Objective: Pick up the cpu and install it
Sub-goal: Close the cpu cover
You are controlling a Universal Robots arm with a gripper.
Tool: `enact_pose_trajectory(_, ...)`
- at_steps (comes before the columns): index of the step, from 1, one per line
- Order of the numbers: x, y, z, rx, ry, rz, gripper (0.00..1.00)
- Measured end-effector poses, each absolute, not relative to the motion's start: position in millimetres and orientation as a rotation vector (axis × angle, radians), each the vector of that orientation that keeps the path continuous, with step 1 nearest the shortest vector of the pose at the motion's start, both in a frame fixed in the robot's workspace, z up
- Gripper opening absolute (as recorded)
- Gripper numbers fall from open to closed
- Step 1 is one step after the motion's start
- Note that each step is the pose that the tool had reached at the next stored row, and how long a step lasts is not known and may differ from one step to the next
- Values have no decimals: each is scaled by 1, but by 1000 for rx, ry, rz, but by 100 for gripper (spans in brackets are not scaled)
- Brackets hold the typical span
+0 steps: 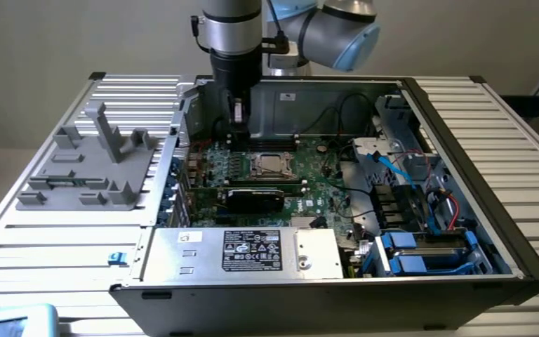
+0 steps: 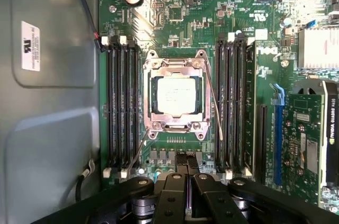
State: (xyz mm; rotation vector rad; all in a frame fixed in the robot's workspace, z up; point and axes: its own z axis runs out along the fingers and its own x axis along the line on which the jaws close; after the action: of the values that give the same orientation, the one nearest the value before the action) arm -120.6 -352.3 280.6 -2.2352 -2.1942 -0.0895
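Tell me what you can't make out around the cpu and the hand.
- Printing on the cpu: wrist view, too small and glare-washed.
- Motherboard beneath the hand: wrist view, the hand covers it.
- Text on the power supply label: exterior view, too small.

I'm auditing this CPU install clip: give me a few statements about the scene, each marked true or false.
1. The silver-grey square cpu lies inside the metal-framed socket on the green motherboard. True.
2. The gripper is carrying the cpu. False: it is shut with no chip in it, above the board beside the socket.
3. Long black memory slots run along both sides of the socket. True.
4. The dark computer case has its cover on. False: it is open, with the motherboard exposed.
5. A grey plastic fixture stands outside the case, on the exterior view's left. True.
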Motion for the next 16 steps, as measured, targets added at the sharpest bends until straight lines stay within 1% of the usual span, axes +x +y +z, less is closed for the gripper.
enact_pose_trajectory(5, -124, -349, 298, -2236, -2195, -91, 11)
enact_pose_trajectory(13, -130, -329, 300, -2238, -2198, -98, 11)
enact_pose_trajectory(16, -135, -328, 300, -2239, -2199, -100, 11)
